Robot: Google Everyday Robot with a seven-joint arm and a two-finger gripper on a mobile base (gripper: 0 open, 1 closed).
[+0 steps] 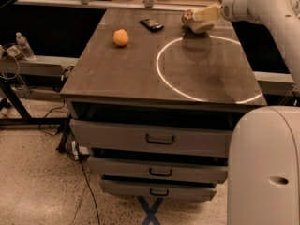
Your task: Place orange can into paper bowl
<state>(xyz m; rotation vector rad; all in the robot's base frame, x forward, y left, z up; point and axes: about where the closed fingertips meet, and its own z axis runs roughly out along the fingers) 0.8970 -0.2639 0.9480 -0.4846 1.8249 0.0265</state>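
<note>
The white paper bowl (200, 23) is tipped on its side and resting on the back right of the table, with its shadow on the top below it. The orange can (187, 16) shows only as a tan, silver-topped end poking out at the bowl's left edge, lying sideways. My gripper (212, 13) is at the end of the white arm (255, 3) that reaches in from the right, right against the bowl and the can. The bowl covers most of the can.
A small orange fruit (121, 37) lies at the table's back left and a dark flat object (152, 24) at the back middle. A white ring (206, 69) is marked on the tabletop. Drawers (159, 138) face front. My white base (265, 168) fills the lower right.
</note>
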